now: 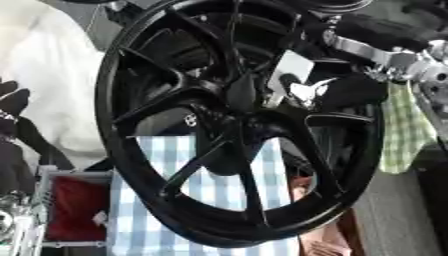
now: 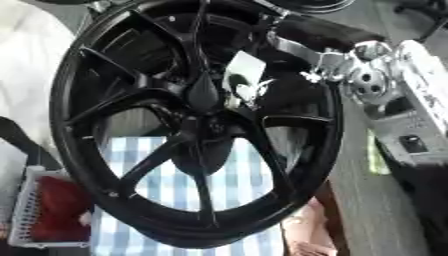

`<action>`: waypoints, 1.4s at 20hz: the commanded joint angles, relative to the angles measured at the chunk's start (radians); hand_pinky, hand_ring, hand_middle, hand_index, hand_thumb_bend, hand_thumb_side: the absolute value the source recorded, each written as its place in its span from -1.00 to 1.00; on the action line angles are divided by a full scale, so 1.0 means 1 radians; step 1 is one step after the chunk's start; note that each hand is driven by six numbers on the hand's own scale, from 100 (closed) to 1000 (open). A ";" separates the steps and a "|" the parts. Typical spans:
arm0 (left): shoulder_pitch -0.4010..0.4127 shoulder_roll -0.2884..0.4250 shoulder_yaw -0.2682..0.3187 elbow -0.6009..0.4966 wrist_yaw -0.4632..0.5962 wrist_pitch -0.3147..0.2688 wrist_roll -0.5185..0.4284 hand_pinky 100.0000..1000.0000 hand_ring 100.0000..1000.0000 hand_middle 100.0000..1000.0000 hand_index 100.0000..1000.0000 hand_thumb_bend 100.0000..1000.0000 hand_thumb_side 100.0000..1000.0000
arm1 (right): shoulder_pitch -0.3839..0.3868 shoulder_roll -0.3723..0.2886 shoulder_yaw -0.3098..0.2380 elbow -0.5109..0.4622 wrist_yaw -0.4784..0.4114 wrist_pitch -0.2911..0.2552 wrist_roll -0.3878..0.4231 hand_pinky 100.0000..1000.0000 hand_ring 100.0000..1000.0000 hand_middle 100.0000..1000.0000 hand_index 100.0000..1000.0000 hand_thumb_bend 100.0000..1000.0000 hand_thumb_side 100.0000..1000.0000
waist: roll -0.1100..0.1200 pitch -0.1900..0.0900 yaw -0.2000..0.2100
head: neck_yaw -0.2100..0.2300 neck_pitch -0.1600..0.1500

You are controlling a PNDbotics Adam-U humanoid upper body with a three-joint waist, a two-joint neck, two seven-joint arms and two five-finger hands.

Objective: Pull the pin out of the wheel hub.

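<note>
Blue-and-white checked cloth [image 1: 197,200] covers the surface at the bottom of both views, and a pale wire basket [image 2: 26,215] with something dark red inside sits at its left edge. Grey floor or table runs down the right side, with a green-checked cloth [image 1: 404,130] hanging there in the left eye view.

Lying roughly flat over the checked cloth is a big black wheel [image 2: 105,150], its spokes meeting at the hub [image 2: 203,131] near the middle of the picture.

The right arm comes in from the upper right, black with silver joints, and reaches over the rim across the near face of the wheel. Its right hand [image 2: 302,85] lies just above and to the right of the hub, in front of the spokes. I cannot tell whether its fingers are spread or curled round anything. A white flat piece [image 2: 246,67] and a small shiny bit [image 2: 254,90] show just left of that hand, close above the hub; I cannot make out which of these, if either, is the pin.

The left hand [image 1: 13,102] shows at the left edge of the left eye view, well away from the hub, dark fingers pointing up and relaxed, holding nothing.
</note>
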 commanded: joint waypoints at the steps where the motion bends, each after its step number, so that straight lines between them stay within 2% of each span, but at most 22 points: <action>1: -0.006 0.006 -0.003 -0.022 0.002 -0.001 -0.006 0.66 0.35 0.23 0.50 -0.84 0.45 | -0.010 -0.004 -0.005 0.007 0.017 0.005 0.004 0.74 0.70 0.49 0.79 -0.88 0.28 | 0.004 -0.017 -0.004 | -0.001 0.005; 13: -0.006 0.004 -0.004 -0.022 0.002 -0.001 -0.011 0.67 0.36 0.23 0.49 -0.87 0.44 | -0.002 0.015 -0.006 0.038 0.022 0.003 0.006 0.70 0.67 0.45 0.77 -0.97 0.38 | 0.005 -0.017 -0.012 | 0.001 0.003; 18: -0.007 0.004 -0.006 -0.022 0.005 -0.001 -0.015 0.67 0.36 0.23 0.49 -0.88 0.44 | 0.000 0.017 -0.008 0.042 0.020 0.006 0.010 0.64 0.62 0.38 0.75 -1.00 0.40 | 0.007 -0.016 -0.013 | 0.001 -0.002; 24: -0.009 0.002 -0.006 -0.022 0.006 -0.002 -0.015 0.67 0.36 0.24 0.49 -0.90 0.44 | 0.000 0.021 -0.008 0.047 -0.003 0.007 0.017 0.48 0.45 0.14 0.69 -1.00 0.38 | 0.009 -0.014 -0.011 | -0.001 -0.007; 25: -0.010 0.001 -0.007 -0.022 0.007 -0.002 -0.016 0.67 0.36 0.24 0.49 -0.91 0.44 | -0.001 0.022 -0.009 0.045 -0.015 0.010 0.016 0.44 0.39 0.07 0.66 -1.00 0.33 | 0.009 -0.013 -0.011 | -0.001 -0.008; 28: -0.012 0.001 -0.008 -0.022 0.007 -0.001 -0.018 0.67 0.36 0.24 0.49 -0.91 0.44 | -0.003 0.019 -0.012 0.033 -0.047 0.020 0.010 0.39 0.34 0.01 0.62 -1.00 0.23 | 0.010 -0.012 -0.007 | -0.002 -0.011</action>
